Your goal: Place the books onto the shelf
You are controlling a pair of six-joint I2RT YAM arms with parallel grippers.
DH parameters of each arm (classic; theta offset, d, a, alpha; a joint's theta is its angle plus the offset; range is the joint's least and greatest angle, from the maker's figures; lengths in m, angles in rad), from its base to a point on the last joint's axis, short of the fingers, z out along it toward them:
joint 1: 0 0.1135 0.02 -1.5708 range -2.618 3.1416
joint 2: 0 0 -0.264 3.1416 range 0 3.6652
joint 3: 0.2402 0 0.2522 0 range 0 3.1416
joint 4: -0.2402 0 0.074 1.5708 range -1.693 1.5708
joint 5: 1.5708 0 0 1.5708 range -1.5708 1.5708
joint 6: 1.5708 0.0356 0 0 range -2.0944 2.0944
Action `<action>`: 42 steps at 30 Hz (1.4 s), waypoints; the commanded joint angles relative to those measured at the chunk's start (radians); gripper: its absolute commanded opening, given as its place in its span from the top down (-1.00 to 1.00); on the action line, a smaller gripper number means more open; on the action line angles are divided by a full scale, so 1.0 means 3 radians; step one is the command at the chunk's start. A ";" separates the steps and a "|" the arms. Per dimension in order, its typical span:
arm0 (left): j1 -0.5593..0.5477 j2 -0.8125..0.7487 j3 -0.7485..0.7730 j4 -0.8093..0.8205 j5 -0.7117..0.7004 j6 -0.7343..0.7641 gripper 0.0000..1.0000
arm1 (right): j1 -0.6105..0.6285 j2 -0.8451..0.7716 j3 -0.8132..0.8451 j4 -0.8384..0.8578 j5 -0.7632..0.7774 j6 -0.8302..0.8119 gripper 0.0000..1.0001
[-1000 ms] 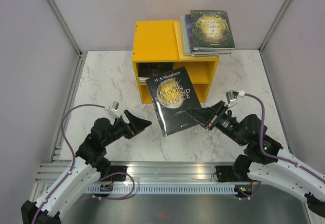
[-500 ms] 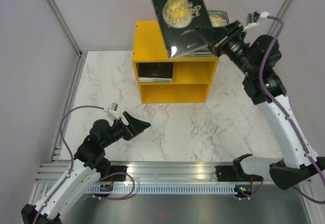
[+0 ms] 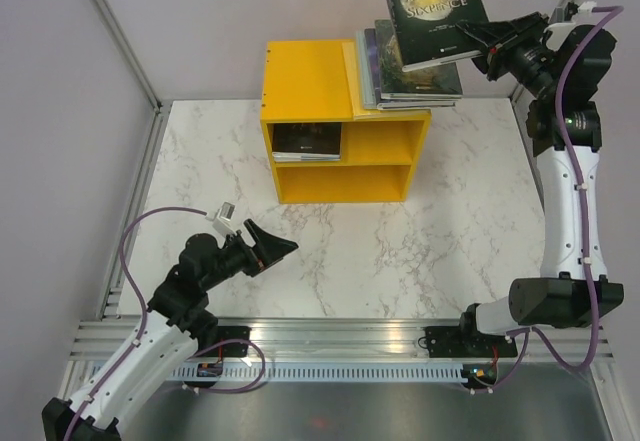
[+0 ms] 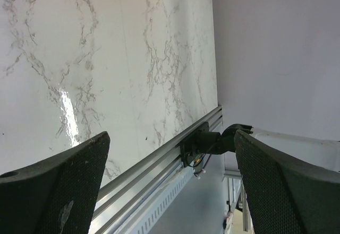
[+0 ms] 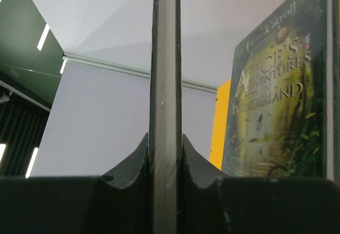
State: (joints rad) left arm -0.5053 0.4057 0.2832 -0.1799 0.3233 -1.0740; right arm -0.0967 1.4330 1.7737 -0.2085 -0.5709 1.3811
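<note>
One dark book (image 3: 430,6) in right tool (image 3: 472,35), cover up, lengthwise front-to-back.

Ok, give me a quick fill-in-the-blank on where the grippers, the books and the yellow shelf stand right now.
The right gripper is shut on the dark paperback titled The Moon and ___.
The left gripper hangs over the white marble table, jaws ___.
One book lies in the bright yellow wooden shelf's ___ compartment.
Missing words: Sixpence; open; upper.
</note>
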 commanded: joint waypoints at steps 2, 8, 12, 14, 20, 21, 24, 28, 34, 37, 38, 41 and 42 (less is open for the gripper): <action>0.0017 0.0079 -0.0054 0.0211 0.0078 0.0108 -0.99 | -0.0046 -0.0052 0.0050 0.0317 -0.0311 0.0121 1.00; 0.0017 0.0100 -0.0085 0.0242 0.0083 0.0083 -0.98 | -0.0046 -0.0083 -0.0155 0.0225 -0.0184 -0.0032 1.00; 0.0017 0.0105 -0.0095 0.0257 0.0098 0.0067 -0.98 | -0.0051 -0.0088 -0.0180 0.0143 -0.0040 -0.0145 1.00; 0.0017 0.0105 -0.0100 0.0267 0.0098 0.0067 -0.98 | -0.0046 -0.0098 -0.0211 0.0138 0.0026 -0.0165 1.00; 0.0017 0.0115 -0.0116 0.0282 0.0088 0.0062 -0.97 | -0.0010 -0.0057 -0.0180 0.0122 0.0072 -0.0288 0.53; 0.0017 0.0120 -0.0121 0.0288 0.0088 0.0062 -0.97 | 0.0010 -0.0042 -0.0165 0.0117 0.0072 -0.0354 0.36; 0.0017 0.0146 -0.0131 0.0308 0.0093 0.0057 -0.97 | 0.0061 0.0009 -0.0032 -0.0046 0.0088 -0.0508 -0.20; 0.0017 0.0161 -0.0136 0.0318 0.0093 0.0057 -0.96 | 0.0072 0.0081 0.0248 -0.0510 0.0113 -0.0905 -0.62; 0.0017 0.0177 -0.0146 0.0334 0.0083 0.0052 -0.95 | 0.0072 0.0357 0.0877 -0.1446 0.0220 -0.1515 -0.96; 0.0017 0.0187 -0.0146 0.0344 0.0083 0.0047 -0.95 | 0.0077 0.0515 0.1144 -0.1819 0.0256 -0.1826 -0.96; 0.0017 0.0192 -0.0152 0.0344 0.0078 0.0047 -0.94 | 0.0077 0.0551 0.1180 -0.1892 0.0246 -0.1939 -0.96; 0.0017 0.0202 -0.0157 0.0359 0.0068 0.0052 -0.94 | 0.0097 0.0633 0.1251 -0.2122 0.0317 -0.2098 -0.96; 0.0017 0.0222 -0.0157 0.0364 0.0073 0.0057 -0.94 | 0.0102 0.0633 0.1251 -0.2163 0.0348 -0.2184 -0.96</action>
State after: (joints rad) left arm -0.5053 0.4625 0.2386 -0.1154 0.3408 -1.0744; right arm -0.0734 1.6127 2.0998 -0.7666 -0.4969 0.8463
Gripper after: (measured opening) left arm 0.972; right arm 0.982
